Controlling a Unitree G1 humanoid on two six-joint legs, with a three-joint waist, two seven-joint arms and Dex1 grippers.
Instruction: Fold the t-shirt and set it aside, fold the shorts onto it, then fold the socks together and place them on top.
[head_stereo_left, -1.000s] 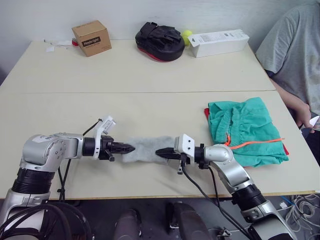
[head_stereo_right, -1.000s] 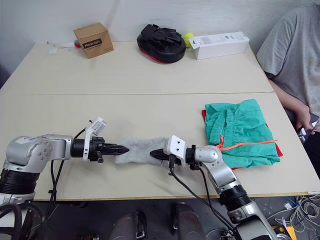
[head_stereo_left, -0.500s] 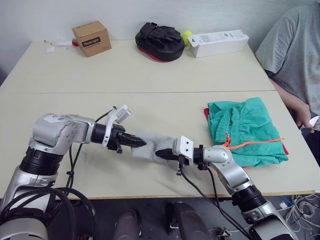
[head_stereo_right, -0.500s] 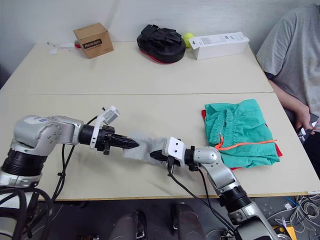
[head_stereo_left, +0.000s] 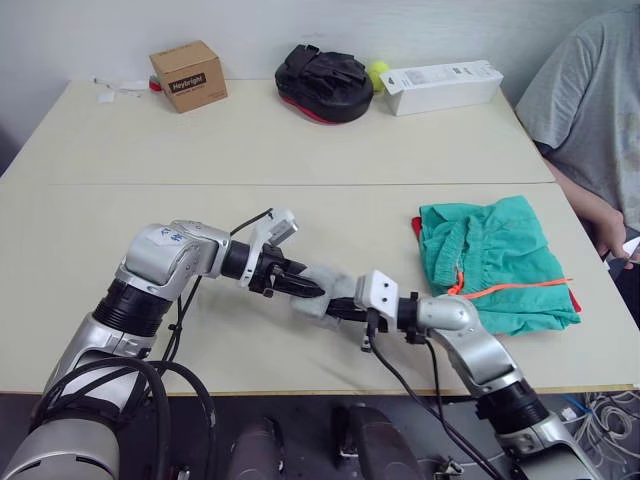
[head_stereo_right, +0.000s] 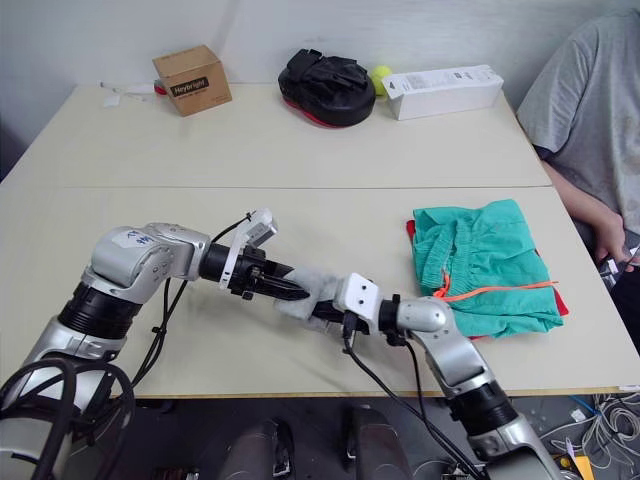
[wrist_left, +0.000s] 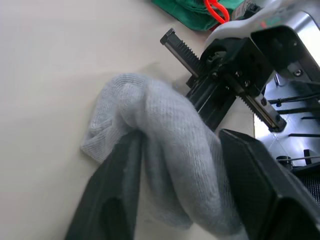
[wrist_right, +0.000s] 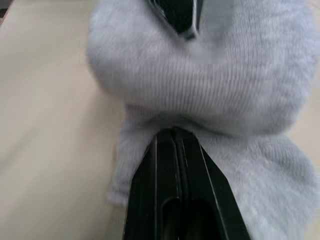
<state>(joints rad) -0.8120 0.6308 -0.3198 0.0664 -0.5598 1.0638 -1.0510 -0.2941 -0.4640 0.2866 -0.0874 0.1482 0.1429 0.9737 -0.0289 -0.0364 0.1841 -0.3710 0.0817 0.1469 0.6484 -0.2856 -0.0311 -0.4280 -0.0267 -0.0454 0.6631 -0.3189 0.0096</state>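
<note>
- Gripping the grey socks (head_stereo_left: 322, 291) mid-bench, the left gripper (head_stereo_left: 312, 291) had its jaws clenched on one end.
- Right gripper (wrist_right: 175, 135) pinched the other.
- Shorts (head_stereo_left: 495, 262) lay at 3 o'clock.

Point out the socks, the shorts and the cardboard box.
socks (wrist_left: 175, 150), left wrist view: on the grey knit bunched between the left gripper's fingers.
shorts (head_stereo_left: 505, 255), left eye view: on the teal cloth above the orange drawstring.
cardboard box (head_stereo_left: 188, 75), left eye view: on its labelled front face.
</note>
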